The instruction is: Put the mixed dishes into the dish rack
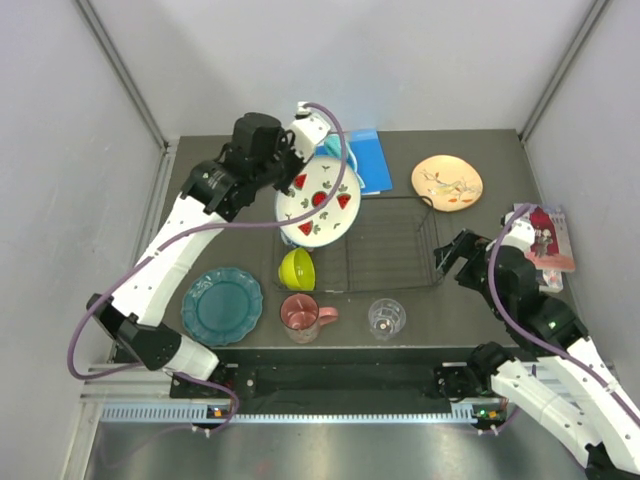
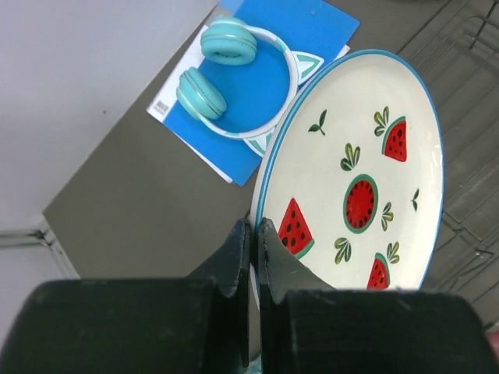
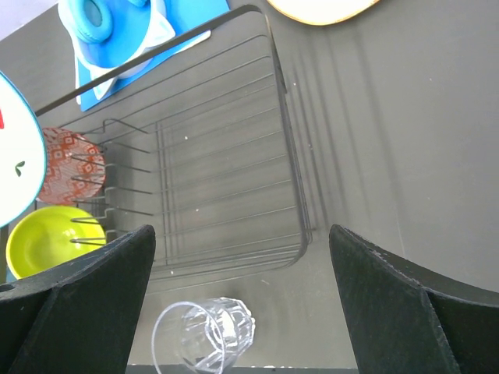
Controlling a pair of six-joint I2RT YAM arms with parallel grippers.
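Note:
My left gripper [image 2: 255, 230] is shut on the rim of the white watermelon plate [image 2: 359, 179] and holds it tilted in the air over the left end of the black wire dish rack [image 1: 395, 250]; the held plate also shows in the top view [image 1: 318, 200]. My right gripper [image 3: 242, 234] is open and empty by the rack's right end. The lime-green bowl [image 1: 297, 268] stands in the rack's left end; the teal plate [image 1: 222, 305], pink mug [image 1: 300, 315] and glass [image 1: 386, 317] stand left of and in front of the rack. The floral plate [image 1: 447, 182] lies behind it. The small patterned bowl [image 3: 70, 165] shows by the tines.
Teal headphones [image 2: 226, 70] lie on a blue book [image 2: 312, 23] behind the rack's left end. A red and white packet [image 1: 548, 240] lies at the table's right edge. Grey walls close in the left, back and right.

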